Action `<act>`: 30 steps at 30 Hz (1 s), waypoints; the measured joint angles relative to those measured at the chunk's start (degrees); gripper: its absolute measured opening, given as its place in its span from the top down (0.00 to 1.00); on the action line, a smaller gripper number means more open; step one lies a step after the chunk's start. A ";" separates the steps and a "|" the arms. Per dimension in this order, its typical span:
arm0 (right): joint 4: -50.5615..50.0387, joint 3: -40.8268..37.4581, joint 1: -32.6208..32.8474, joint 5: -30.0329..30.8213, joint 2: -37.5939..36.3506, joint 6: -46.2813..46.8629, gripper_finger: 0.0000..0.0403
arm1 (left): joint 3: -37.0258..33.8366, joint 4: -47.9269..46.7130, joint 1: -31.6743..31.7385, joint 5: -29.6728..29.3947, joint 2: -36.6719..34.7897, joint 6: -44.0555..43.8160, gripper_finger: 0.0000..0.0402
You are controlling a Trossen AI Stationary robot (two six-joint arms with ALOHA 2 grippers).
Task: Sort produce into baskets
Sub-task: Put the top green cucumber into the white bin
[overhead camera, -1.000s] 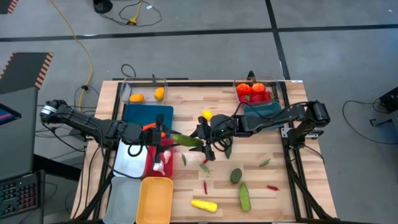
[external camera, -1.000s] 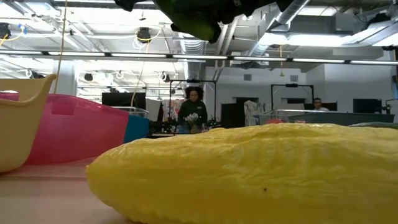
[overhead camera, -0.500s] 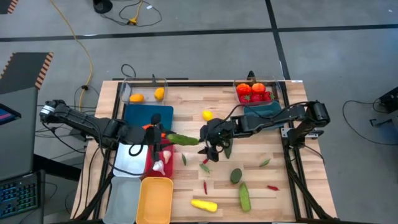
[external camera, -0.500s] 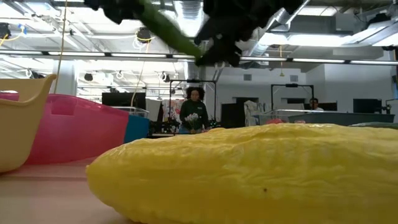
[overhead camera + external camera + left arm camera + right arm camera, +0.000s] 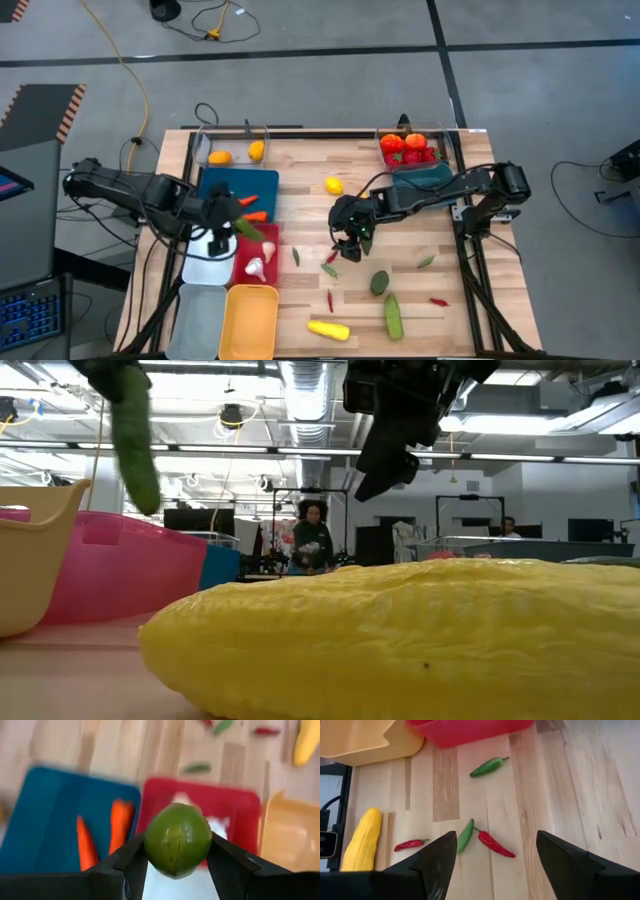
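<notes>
Cucumber (image 5: 247, 228) sits clamped in the left gripper (image 5: 238, 224) above the white bin (image 5: 205, 262) and red bin (image 5: 262, 250), seen from overhead. Low down, it hangs upright beside a big yellow squash (image 5: 400, 640). Wrist cameras show the left fingers (image 5: 227, 865) pinching its end, and the right gripper (image 5: 492, 852) wide, holding nothing, over chillies (image 5: 492, 844).

Bright overhead light; left wrist view blurred.

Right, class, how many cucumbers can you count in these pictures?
1. One cucumber is held in the left gripper over the baskets; a paler, pointed green vegetable lies on the table near the yellow squash.
</notes>
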 joint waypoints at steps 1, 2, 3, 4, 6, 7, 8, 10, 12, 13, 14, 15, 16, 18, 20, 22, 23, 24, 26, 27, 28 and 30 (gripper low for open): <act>-0.03 0.00 0.00 0.00 0.00 0.00 0.25 | 0.81 -2.98 0.00 0.87 0.01 -1.44 0.58; -0.06 0.00 0.04 0.00 0.00 0.00 0.25 | 1.39 -5.72 0.00 1.73 0.00 -2.97 0.58; -0.05 0.00 0.08 0.00 0.00 0.00 0.25 | 1.76 -8.03 0.00 2.61 0.00 -4.52 0.58; -0.03 0.00 0.14 0.00 0.00 0.00 0.25 | 1.92 -10.14 0.00 3.52 0.00 -5.97 0.58; -0.02 0.00 0.35 0.00 0.00 0.00 0.25 | 1.66 -14.15 0.00 5.65 -0.17 -8.67 0.58; -0.04 0.00 0.53 0.00 0.00 0.00 0.25 | 1.40 -15.71 0.00 6.98 -0.24 -9.76 0.58; -0.03 0.00 0.74 0.00 0.00 0.00 0.25 | 0.98 -16.93 0.00 8.33 -0.28 -10.54 0.58; -0.02 0.00 1.11 -0.02 0.00 0.00 0.25 | 0.07 -19.34 0.00 10.50 -0.22 -11.69 0.58; -0.06 0.00 1.54 -0.02 0.00 -0.01 0.25 | -0.77 -21.13 0.00 12.11 -0.22 -13.31 0.58; -0.08 0.00 1.75 -0.02 0.00 -0.01 0.25 | -1.28 -21.39 0.00 12.57 -0.28 -14.16 0.58; -0.09 0.00 2.00 -0.02 0.00 0.00 0.25 | -1.74 -21.43 0.00 12.79 -0.28 -14.74 0.58; -0.11 0.00 2.28 -0.02 0.00 0.00 0.25 | -2.31 -21.24 0.00 12.75 -0.26 -14.99 0.58; -0.19 0.00 2.57 -0.02 0.00 0.05 0.25 | -2.89 -21.34 0.00 12.78 -0.22 -15.18 0.58; -0.75 0.00 3.18 -0.04 0.00 1.46 0.25 | -3.89 -21.34 0.00 12.75 -0.22 -15.24 0.58; -1.54 0.00 3.72 -0.12 0.00 4.08 0.25 | -4.80 -21.37 0.00 12.73 -0.20 -15.17 0.58; -2.41 0.00 4.21 -0.22 0.00 7.43 0.25 | -5.15 -21.35 0.00 12.71 -0.19 -14.50 0.58; -3.08 0.00 4.39 -0.22 0.00 8.86 0.25 | -5.23 -21.35 0.00 12.71 -0.20 -14.40 0.58; -3.91 0.00 4.65 -0.24 0.00 9.99 0.25 | -5.41 -21.34 0.00 12.71 -0.20 -14.39 0.57; -5.62 0.00 5.16 -0.22 0.00 11.95 0.25 | -5.82 -21.32 0.00 12.70 -0.20 -14.42 0.55; -6.67 0.00 5.44 -0.22 0.00 13.11 0.25 | -5.96 -21.34 0.00 12.71 -0.20 -14.59 0.54; -7.83 0.00 5.78 -0.20 0.00 14.27 0.25 | -6.13 -21.34 0.00 12.69 -0.20 -14.75 0.52; -9.89 0.00 6.53 -0.22 0.00 16.30 0.25 | -6.55 -21.26 0.00 12.69 -0.20 -14.87 0.48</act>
